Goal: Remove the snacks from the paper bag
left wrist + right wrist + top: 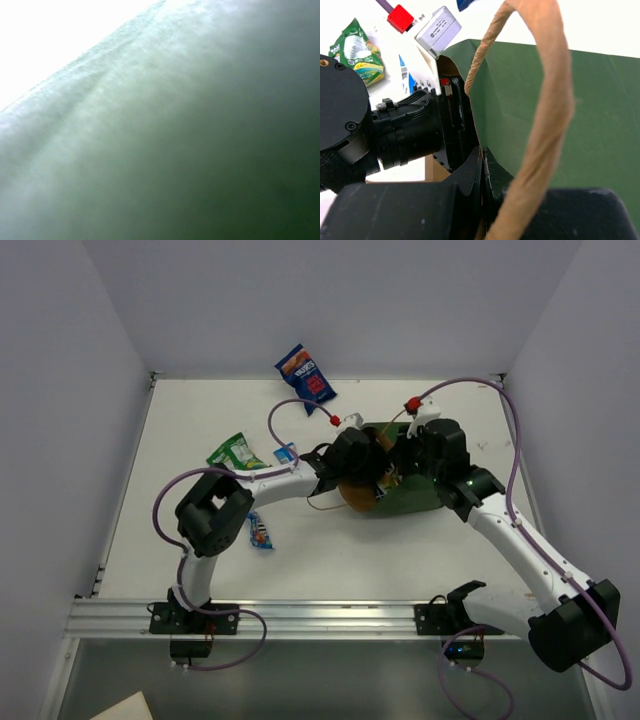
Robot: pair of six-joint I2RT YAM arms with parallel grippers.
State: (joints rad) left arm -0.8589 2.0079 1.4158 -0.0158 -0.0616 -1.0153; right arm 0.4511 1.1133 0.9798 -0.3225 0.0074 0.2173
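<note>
1. The paper bag (408, 495) lay on its side just right of the middle of the white surface (330, 560), dark green outside and brown kraft inside, with its mouth turned toward the left arm (285, 478).
2. The left arm reached across from the left, and its wrist went into the bag's mouth.
3. The left fingers were hidden inside the bag. The left wrist view showed only a blurred grey-green wall, so I cannot tell whether they were open, closed or holding a snack.
4. The right fingers (496, 176) were closed, pinching the rim of the bag at its mouth, where the green outside met the brown lining.
5. A tan twisted-paper handle (547, 115) looped up just in front of the right wrist camera.
6. Four snacks lay on the surface outside the bag:
   - a dark blue packet (305, 373) near the far wall, well apart from the bag;
   - a green packet (236, 452) to the left of the bag;
   - a small blue-white packet (287, 452) just beside the left arm's forearm;
   - a blue bar wrapper (259, 531) near the left arm's elbow.
7. A yellow and white snack packet showed in the bag's mouth.
</note>
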